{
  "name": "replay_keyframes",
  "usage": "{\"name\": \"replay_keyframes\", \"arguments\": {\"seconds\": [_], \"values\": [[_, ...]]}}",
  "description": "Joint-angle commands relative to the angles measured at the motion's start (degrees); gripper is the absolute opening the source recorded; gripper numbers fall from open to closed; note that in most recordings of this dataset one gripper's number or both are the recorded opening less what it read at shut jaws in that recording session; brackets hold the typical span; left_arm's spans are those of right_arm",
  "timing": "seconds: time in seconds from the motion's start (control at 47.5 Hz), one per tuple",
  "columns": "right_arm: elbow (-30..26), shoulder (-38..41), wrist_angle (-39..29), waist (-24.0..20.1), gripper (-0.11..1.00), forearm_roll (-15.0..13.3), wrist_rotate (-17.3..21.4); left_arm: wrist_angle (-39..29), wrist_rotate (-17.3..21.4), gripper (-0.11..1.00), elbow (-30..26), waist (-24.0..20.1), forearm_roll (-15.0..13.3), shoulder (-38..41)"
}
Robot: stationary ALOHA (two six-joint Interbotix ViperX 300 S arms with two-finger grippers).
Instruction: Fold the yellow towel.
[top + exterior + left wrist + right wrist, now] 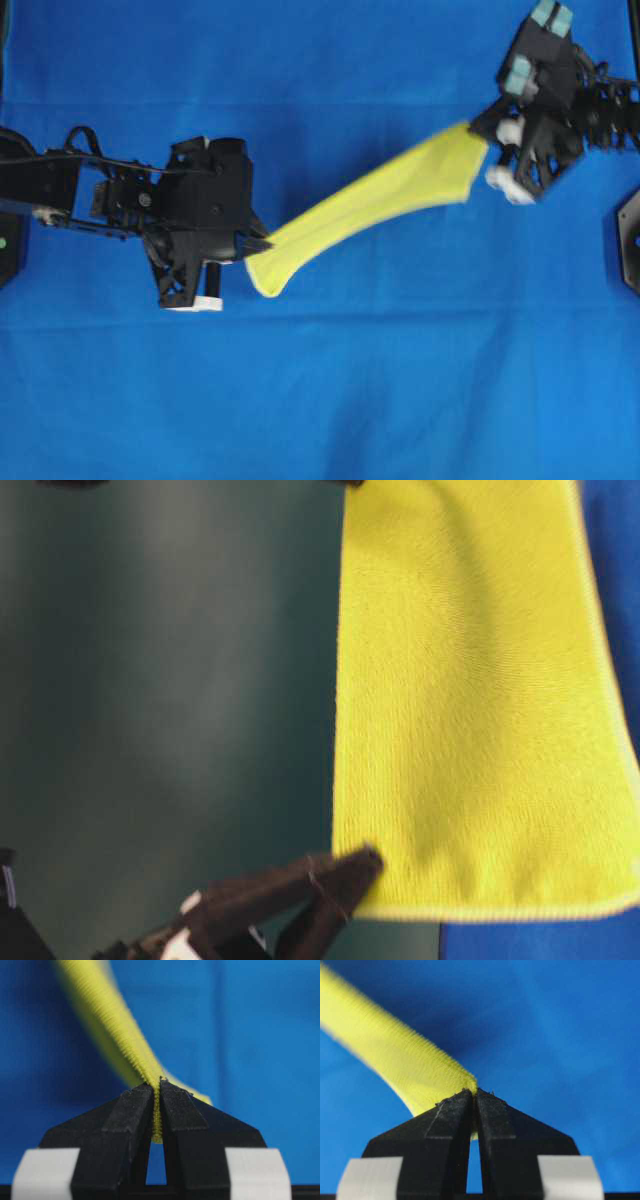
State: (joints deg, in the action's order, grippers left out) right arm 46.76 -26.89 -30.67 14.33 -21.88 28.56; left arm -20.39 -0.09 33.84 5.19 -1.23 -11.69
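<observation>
Two corners of the yellow towel, one clamped in the left gripper, one in the right gripper, above the blue surface.

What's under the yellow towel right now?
Only the blue table cover shows under the yellow towel, which hangs between the left end effector and right end effector. The strip directly beneath is hidden.

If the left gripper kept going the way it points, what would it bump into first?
Probably the bright yellow fuzzy towel that the left gripper already pinches; beyond that, the blue cloth-covered table, though depth is unclear.
</observation>
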Motion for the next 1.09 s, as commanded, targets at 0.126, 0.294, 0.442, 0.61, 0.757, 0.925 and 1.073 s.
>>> {"name": "replay_keyframes", "arguments": {"seconds": [0.126, 0.294, 0.442, 0.61, 0.757, 0.925, 1.073], "values": [[-6.0, 6.2, 6.2, 6.1, 0.03, -4.3, -0.7, 6.6, 1.1, 0.03, -6.1, 4.6, 0.0, 4.5], [-12.2, 13.1, 9.1, 7.6, 0.03, -7.3, -1.2, 11.2, 3.3, 0.03, -10.4, 6.7, 0.0, 9.1], [-18.9, 18.7, 10.0, 7.6, 0.03, -9.1, -2.0, 14.6, 7.6, 0.03, -12.6, 7.6, 0.0, 12.1], [-22.5, 21.4, 10.1, 7.8, 0.03, -9.4, -2.8, 17.8, 9.2, 0.03, -12.9, 7.6, 0.0, 14.0], [-22.4, 21.4, 9.9, 8.0, 0.03, -9.4, -2.8, 18.3, 8.6, 0.03, -12.6, 7.6, 0.0, 13.9], [-22.3, 21.4, 9.9, 8.1, 0.03, -9.4, -2.8, 18.7, 8.6, 0.03, -13.2, 7.6, 0.0, 14.4], [-21.3, 20.6, 9.8, 8.6, 0.03, -9.4, -2.8, 21.6, 8.8, 0.03, -15.0, 7.6, 0.0, 16.5]]}}
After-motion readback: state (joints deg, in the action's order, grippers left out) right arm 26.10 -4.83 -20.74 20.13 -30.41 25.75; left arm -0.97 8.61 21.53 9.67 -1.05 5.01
